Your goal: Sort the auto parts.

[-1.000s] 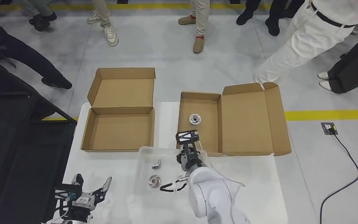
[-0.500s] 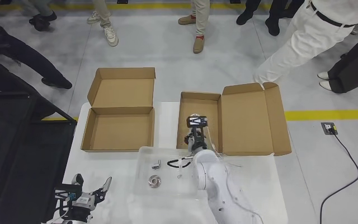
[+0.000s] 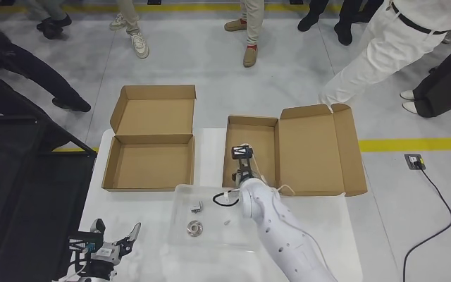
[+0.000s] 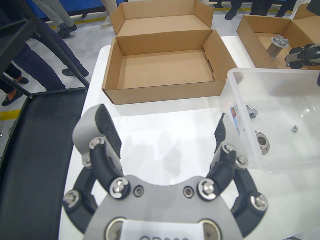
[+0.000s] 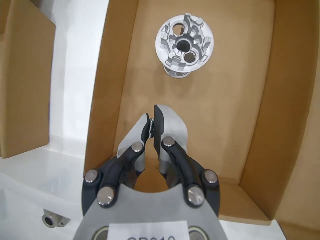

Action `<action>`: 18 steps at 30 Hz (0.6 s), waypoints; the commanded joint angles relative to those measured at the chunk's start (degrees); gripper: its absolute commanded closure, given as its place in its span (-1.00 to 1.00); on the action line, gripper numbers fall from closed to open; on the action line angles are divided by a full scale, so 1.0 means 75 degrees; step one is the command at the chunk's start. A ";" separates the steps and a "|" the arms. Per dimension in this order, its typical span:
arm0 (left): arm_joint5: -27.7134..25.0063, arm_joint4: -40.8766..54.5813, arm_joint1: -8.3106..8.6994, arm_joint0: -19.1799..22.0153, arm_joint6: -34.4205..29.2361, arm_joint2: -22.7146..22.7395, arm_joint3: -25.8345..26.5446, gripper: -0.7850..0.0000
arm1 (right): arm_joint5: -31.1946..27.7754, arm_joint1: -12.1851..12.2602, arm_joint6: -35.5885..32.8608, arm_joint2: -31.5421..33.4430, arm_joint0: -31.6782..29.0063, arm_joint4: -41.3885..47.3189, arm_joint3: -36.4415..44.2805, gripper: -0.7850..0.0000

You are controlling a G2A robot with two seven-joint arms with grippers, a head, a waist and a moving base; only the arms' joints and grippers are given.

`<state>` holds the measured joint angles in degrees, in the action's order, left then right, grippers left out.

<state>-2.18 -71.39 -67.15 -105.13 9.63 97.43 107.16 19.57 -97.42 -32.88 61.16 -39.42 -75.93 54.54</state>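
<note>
My right gripper (image 5: 150, 126) hangs over the floor of the right cardboard box (image 5: 200, 116), shut on a small threaded screw (image 5: 150, 127). A flanged metal hub (image 5: 184, 46) stands upright in that box, just beyond the fingertips. From the top view the right gripper (image 3: 242, 156) sits over the box (image 3: 264, 141). My left gripper (image 4: 161, 121) is open over the white table at the front left, with nothing between its fingers; the top view shows it as the left gripper (image 3: 117, 229).
A clear plastic bin (image 3: 211, 236) in front of the boxes holds a small bracket (image 3: 196, 206), a metal ring (image 3: 194, 228) and a tiny fastener (image 4: 295, 128). The left cardboard box (image 3: 149, 166) has nothing in it. People stand beyond the table.
The right arm has swung from above the plastic bin to over the right box, its gripper staying shut. The left arm has not moved.
</note>
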 commanded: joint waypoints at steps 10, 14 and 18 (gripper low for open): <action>0.0000 0.0000 0.0000 0.0000 0.0000 0.0000 0.0000 -1.00 | 0.0057 -0.0137 0.0232 -0.0004 0.0500 0.0271 -0.1028 1.00; 0.0000 0.0000 0.0000 0.0000 0.0000 0.0000 0.0000 -1.00 | 0.0209 -0.0181 0.0231 -0.0025 0.0608 0.0278 -0.1210 0.87; 0.0000 0.0000 0.0000 0.0000 0.0000 0.0000 0.0000 -1.00 | 0.0214 -0.0198 0.0288 0.0042 0.0700 0.0354 -0.1377 0.87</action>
<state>-2.18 -71.39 -67.15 -105.13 9.63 97.43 107.16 21.25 -98.89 -30.87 61.30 -34.31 -73.45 44.51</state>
